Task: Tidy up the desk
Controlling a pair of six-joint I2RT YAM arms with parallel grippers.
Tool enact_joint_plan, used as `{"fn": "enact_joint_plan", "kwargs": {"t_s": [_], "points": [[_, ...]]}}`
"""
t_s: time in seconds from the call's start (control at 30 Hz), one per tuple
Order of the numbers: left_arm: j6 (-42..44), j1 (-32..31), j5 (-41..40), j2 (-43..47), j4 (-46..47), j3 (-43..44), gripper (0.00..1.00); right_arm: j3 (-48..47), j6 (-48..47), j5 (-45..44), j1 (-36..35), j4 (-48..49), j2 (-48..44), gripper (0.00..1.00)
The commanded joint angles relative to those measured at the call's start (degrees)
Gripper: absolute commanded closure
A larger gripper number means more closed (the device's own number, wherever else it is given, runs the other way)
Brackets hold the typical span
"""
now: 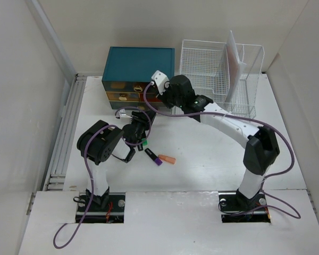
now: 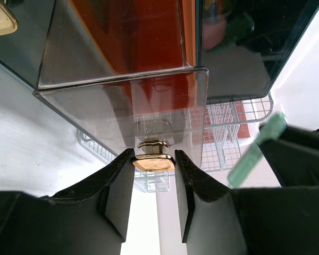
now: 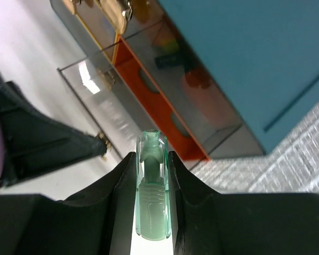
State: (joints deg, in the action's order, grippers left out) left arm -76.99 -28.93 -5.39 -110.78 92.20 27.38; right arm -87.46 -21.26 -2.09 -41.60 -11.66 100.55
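The white desk (image 1: pixel 212 154) carries a teal drawer chest (image 1: pixel 141 66) at the back. Its middle clear drawer (image 2: pixel 122 95) is pulled out, orange inside. My left gripper (image 2: pixel 154 170) is shut on the drawer's gold handle (image 2: pixel 154 162); in the top view it (image 1: pixel 140 123) sits just in front of the chest. My right gripper (image 3: pixel 151 164) is shut on a pale green highlighter (image 3: pixel 151 202) and hovers above the open drawer (image 3: pixel 149 101), at the chest's right front (image 1: pixel 162 98). The highlighter's tip also shows in the left wrist view (image 2: pixel 255 151).
A purple marker (image 1: pixel 154 158), an orange one (image 1: pixel 168 159) and a dark green-capped one (image 1: pixel 144 144) lie on the desk before the left gripper. A white wire rack (image 1: pixel 218 69) holding paper stands at the back right. Grooved rails (image 1: pixel 66 127) run along the left.
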Motion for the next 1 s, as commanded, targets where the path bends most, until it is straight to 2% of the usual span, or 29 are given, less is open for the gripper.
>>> {"fn": "enact_joint_plan", "kwargs": {"t_s": [0.0,0.4,0.47,0.5,0.53,0.63,0.87,0.97], "points": [[3.0,-0.5,0.9,-3.5,21.9,-3.5,1.00,-5.0,-1.5,2.3,0.1,1.9,2.7,1.00],[3.0,-0.5,2.0,-4.0,21.9,-2.9,1.00,-13.6,-2.6,4.1,2.0,1.9,11.2,1.00],[3.0,-0.5,2.0,-4.0,21.9,-2.9,1.00,-14.2,-2.6,4.6,2.0,1.4,11.9,0.92],[3.0,-0.5,2.0,-4.0,21.9,-2.9,1.00,-14.8,-3.2,4.6,2.0,0.8,11.9,0.83],[3.0,-0.5,2.0,-4.0,21.3,-2.9,1.00,-14.8,-3.2,5.2,2.0,0.8,12.5,0.69],[3.5,-0.5,2.0,-4.0,21.3,-2.4,1.00,-14.8,-3.2,5.7,2.0,0.1,11.9,0.58],[3.5,-0.5,2.0,-4.5,20.7,-1.9,1.00,-12.9,-3.2,6.4,2.0,0.1,6.3,0.52],[3.5,-0.5,2.0,-4.5,20.2,-1.9,1.00,-9.7,-3.2,11.2,1.4,-2.6,3.0,0.52]]}}
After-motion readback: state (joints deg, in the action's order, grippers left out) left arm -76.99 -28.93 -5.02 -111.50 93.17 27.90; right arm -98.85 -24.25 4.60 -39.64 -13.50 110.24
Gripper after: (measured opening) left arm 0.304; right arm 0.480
